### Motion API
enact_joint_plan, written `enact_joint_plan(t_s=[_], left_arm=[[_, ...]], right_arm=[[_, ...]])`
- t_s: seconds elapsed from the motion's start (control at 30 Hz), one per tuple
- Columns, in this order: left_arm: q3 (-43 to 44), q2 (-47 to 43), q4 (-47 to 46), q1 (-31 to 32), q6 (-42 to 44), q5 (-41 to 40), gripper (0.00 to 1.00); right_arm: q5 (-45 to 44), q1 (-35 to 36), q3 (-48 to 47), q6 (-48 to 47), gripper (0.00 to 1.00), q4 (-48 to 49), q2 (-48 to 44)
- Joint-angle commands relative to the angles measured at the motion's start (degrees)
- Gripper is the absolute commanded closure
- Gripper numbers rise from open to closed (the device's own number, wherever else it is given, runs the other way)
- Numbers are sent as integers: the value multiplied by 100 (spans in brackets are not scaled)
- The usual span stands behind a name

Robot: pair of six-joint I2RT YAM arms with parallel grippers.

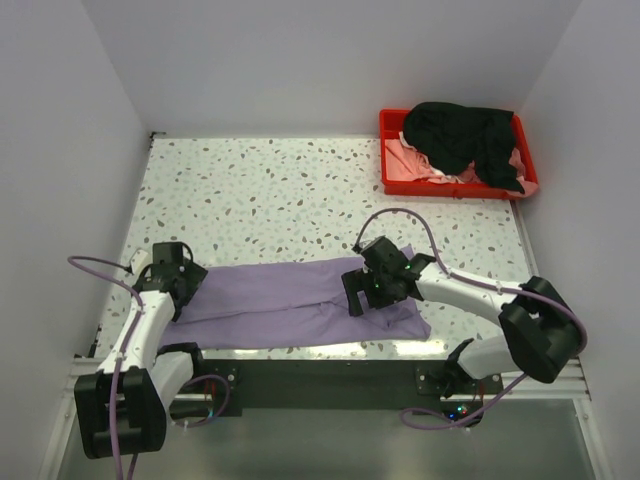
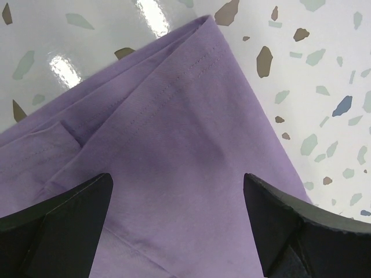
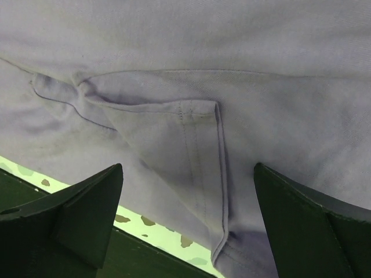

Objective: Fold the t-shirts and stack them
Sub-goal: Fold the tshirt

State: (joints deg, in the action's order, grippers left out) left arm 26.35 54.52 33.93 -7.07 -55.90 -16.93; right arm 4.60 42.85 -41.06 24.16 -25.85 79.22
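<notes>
The lavender t-shirt (image 1: pixel 290 300) lies folded into a long flat strip along the near edge of the table. My left gripper (image 1: pixel 178 285) is open, just above the strip's left end; the left wrist view shows a hemmed corner of the lavender t-shirt (image 2: pixel 174 133) between the spread fingers. My right gripper (image 1: pixel 372 292) is open over the strip's right part; the right wrist view shows a folded sleeve of the lavender t-shirt (image 3: pixel 191 133) below it. The black t-shirt (image 1: pixel 462 138) is bunched on top of the pale pink t-shirt (image 1: pixel 412 160) in the red tray.
The red tray (image 1: pixel 385 150) stands at the far right corner of the speckled table (image 1: pixel 280 200). White walls close in the table on the left, back and right. A dark strip runs along the table's near edge (image 3: pixel 145 255).
</notes>
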Motion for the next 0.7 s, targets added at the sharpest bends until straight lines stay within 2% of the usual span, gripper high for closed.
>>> enact_joint_plan(t_s=[0.0,0.37,0.67], left_arm=[[19,-91,-106,-14,70,-162,0],[28,-144,8,-14,0,-249,0],[55,-223,96,-14,-61,-302,0]], right_arm=[[208,13,107,-210,1,361,14],[1859,39,449,-202,1,826,-548],[2115,337,608,-70,1,1099,-662]])
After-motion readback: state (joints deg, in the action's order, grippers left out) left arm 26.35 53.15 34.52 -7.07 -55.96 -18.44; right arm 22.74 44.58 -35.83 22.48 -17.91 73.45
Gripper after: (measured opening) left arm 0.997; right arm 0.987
